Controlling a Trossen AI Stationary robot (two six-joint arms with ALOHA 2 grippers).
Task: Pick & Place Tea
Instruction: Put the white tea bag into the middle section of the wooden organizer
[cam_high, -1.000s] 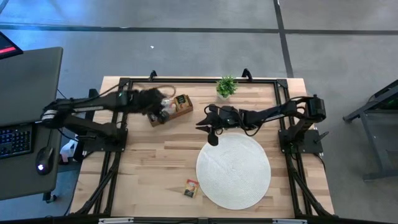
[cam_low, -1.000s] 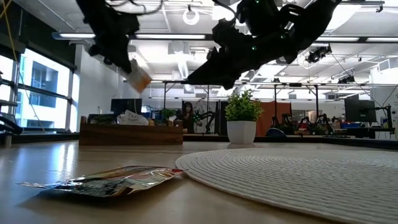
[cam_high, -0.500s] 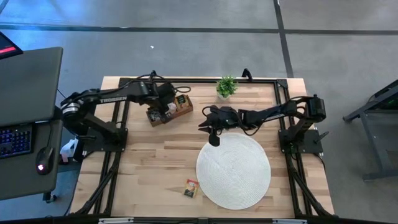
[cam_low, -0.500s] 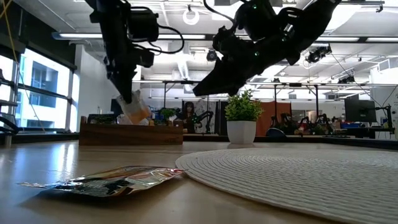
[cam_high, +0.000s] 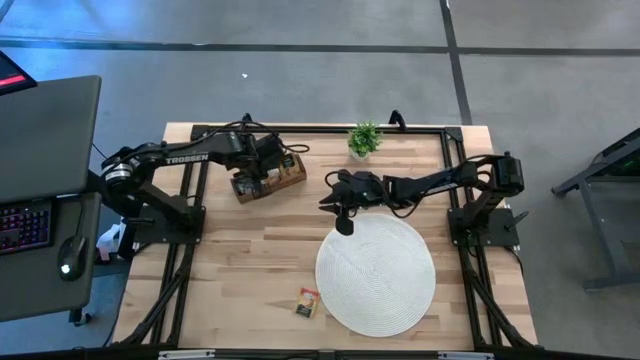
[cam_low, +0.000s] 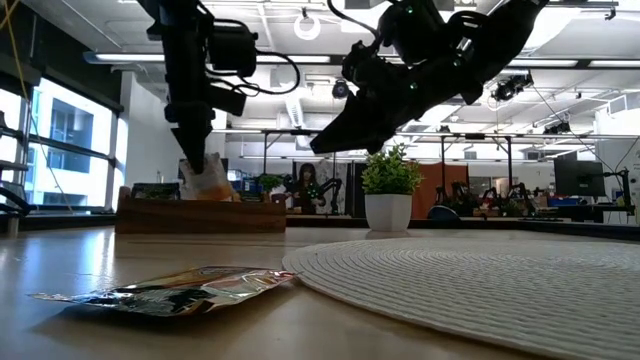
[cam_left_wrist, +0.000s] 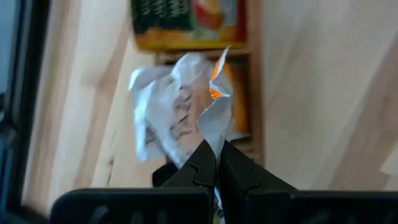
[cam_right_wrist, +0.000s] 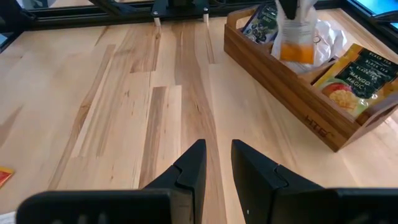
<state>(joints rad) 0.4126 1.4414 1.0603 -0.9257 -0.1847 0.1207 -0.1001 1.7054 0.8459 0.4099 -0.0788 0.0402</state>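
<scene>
White-and-orange sachet (cam_left_wrist: 214, 118) pinched in left gripper (cam_left_wrist: 217, 163) (fingertips closed), over wooden tray (cam_right_wrist: 292, 84)

Light wooden bench (cam_high: 250, 260), black frame along its edges. Long brown wooden tray (cam_high: 268, 177) upper left of centre in the high view. Small green potted plant (cam_high: 364, 139) near the far edge, top centre. Round white woven mat (cam_high: 376, 277) lower right of centre. Keyboard (cam_high: 25, 226) and mouse (cam_high: 70, 254) at far left.
</scene>
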